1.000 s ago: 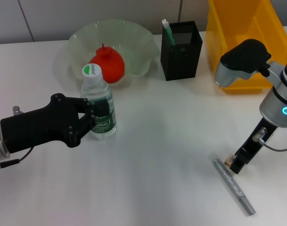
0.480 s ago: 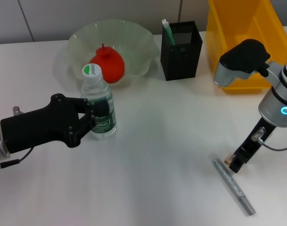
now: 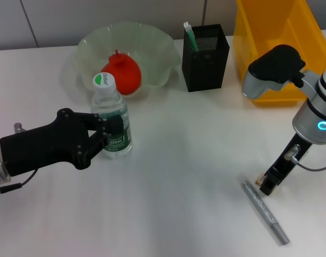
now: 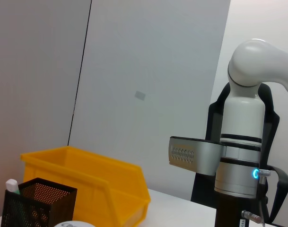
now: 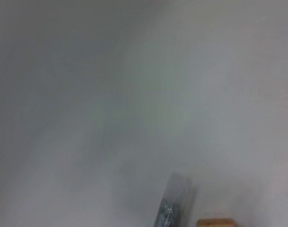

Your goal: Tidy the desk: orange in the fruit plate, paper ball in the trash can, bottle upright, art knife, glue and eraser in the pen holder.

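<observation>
The bottle (image 3: 112, 120) stands upright on the white table, left of centre. My left gripper (image 3: 106, 134) is shut on nothing, in front of its labelled body. The orange (image 3: 121, 74) lies in the pale green fruit plate (image 3: 157, 45) behind the bottle. The black mesh pen holder (image 3: 206, 53) holds a green-and-white glue stick (image 3: 190, 35). My right gripper (image 3: 266, 183) is at the front right, shut on the small beige eraser (image 3: 257, 182), low over the table. The grey art knife (image 3: 265, 212) lies just in front of it. The eraser (image 5: 214, 221) and knife (image 5: 174, 202) also show in the right wrist view. No paper ball is in view.
The yellow trash can (image 3: 275, 48) stands at the back right, beside the pen holder. The left wrist view shows the trash can (image 4: 91, 184), the pen holder (image 4: 37, 205) and my right arm (image 4: 240, 156).
My right gripper has barely moved, with the eraser staying at its tip. The left gripper and bottle have barely moved.
</observation>
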`<action>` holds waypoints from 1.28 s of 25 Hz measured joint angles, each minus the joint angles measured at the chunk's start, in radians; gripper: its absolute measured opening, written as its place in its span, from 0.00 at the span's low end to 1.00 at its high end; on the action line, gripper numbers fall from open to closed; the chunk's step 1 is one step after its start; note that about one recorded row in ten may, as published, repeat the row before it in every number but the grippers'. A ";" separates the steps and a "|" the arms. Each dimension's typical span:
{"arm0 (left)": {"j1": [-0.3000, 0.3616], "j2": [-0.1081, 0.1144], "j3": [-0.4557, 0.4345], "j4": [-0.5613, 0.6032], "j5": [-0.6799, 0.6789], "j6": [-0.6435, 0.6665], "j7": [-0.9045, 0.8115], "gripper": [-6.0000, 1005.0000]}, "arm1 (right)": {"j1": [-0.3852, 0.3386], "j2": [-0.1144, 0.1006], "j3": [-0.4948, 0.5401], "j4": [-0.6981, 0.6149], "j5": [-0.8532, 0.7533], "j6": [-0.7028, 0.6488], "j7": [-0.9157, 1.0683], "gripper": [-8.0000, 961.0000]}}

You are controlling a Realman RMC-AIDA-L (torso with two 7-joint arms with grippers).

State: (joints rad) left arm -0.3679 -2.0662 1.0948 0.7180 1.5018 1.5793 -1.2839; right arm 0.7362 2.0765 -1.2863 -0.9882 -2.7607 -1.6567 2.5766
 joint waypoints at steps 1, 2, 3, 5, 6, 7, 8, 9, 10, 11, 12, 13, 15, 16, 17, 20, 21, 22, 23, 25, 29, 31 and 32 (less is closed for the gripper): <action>0.000 0.000 0.000 0.000 0.000 0.000 0.000 0.03 | 0.000 0.000 0.000 0.000 0.001 0.001 0.000 0.39; 0.001 0.000 -0.001 0.000 0.000 0.000 0.000 0.03 | 0.000 0.000 0.000 0.001 0.001 0.001 0.000 0.39; 0.001 0.000 -0.001 0.000 0.000 0.001 0.000 0.03 | 0.000 0.000 0.000 0.001 0.001 0.002 0.000 0.38; 0.002 0.000 -0.001 0.000 0.000 0.001 0.000 0.03 | 0.000 0.000 -0.001 0.001 0.002 0.003 -0.001 0.37; 0.003 0.000 -0.001 -0.001 0.000 0.001 0.000 0.03 | 0.000 0.000 -0.001 0.001 0.002 0.003 -0.001 0.37; 0.003 0.000 -0.001 -0.001 0.000 0.001 0.000 0.03 | 0.000 0.000 -0.002 0.001 0.002 0.004 -0.003 0.37; 0.004 0.000 -0.001 -0.002 0.000 0.001 0.000 0.03 | 0.000 0.001 -0.002 0.002 0.003 0.005 -0.004 0.36; 0.004 0.000 -0.001 -0.002 0.000 0.001 0.000 0.03 | -0.001 0.001 -0.002 0.002 0.003 0.006 -0.007 0.36; 0.005 0.000 -0.001 -0.002 0.000 0.001 0.000 0.03 | -0.001 0.001 -0.002 0.002 0.003 0.006 -0.007 0.35; 0.005 0.000 -0.001 -0.002 0.000 0.001 0.000 0.03 | -0.001 0.001 -0.002 0.002 0.003 0.007 -0.009 0.34; 0.007 0.000 -0.001 -0.002 0.000 0.003 0.000 0.03 | -0.003 0.002 -0.002 0.001 0.004 0.008 -0.010 0.34; 0.008 0.000 -0.001 -0.002 0.000 0.003 0.000 0.03 | -0.003 0.002 -0.002 0.001 0.005 0.009 -0.011 0.33; 0.009 0.001 -0.001 -0.002 0.000 0.004 0.000 0.03 | -0.005 0.003 -0.002 0.001 0.006 0.013 -0.011 0.32; 0.009 0.001 -0.001 -0.002 0.000 0.004 0.000 0.03 | -0.006 0.003 -0.002 0.000 0.006 0.013 -0.011 0.31; 0.010 0.001 -0.001 -0.002 0.000 0.004 0.000 0.03 | -0.008 0.003 -0.002 -0.003 0.007 0.014 -0.011 0.31; 0.011 0.001 -0.001 -0.002 0.000 0.004 0.000 0.03 | -0.010 0.003 -0.002 -0.006 0.007 0.016 -0.012 0.29; 0.011 0.001 -0.001 -0.002 0.000 0.004 0.000 0.03 | -0.010 0.003 -0.002 -0.006 0.007 0.017 -0.012 0.28; 0.012 0.002 -0.002 -0.002 0.000 0.004 0.000 0.03 | -0.011 0.004 -0.002 -0.006 0.008 0.020 -0.012 0.28; 0.012 0.002 -0.002 -0.002 0.000 0.004 0.000 0.03 | -0.011 0.004 -0.003 -0.007 0.008 0.023 -0.012 0.28; 0.012 0.001 -0.002 -0.002 0.000 0.004 -0.001 0.03 | -0.013 0.005 -0.004 -0.016 0.008 0.027 -0.012 0.28; 0.012 0.002 -0.003 -0.002 -0.001 0.004 -0.004 0.03 | -0.042 0.007 -0.004 -0.098 0.008 0.029 -0.012 0.28; 0.012 0.002 -0.003 0.000 -0.002 0.004 -0.006 0.03 | -0.050 0.007 -0.004 -0.123 0.008 0.023 -0.012 0.28; 0.012 0.002 -0.003 0.001 -0.003 0.004 -0.007 0.03 | -0.058 0.008 -0.004 -0.148 0.008 0.015 -0.012 0.28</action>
State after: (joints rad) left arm -0.3558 -2.0647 1.0921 0.7189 1.4985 1.5830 -1.2912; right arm 0.6778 2.0841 -1.2900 -1.1365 -2.7529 -1.6420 2.5651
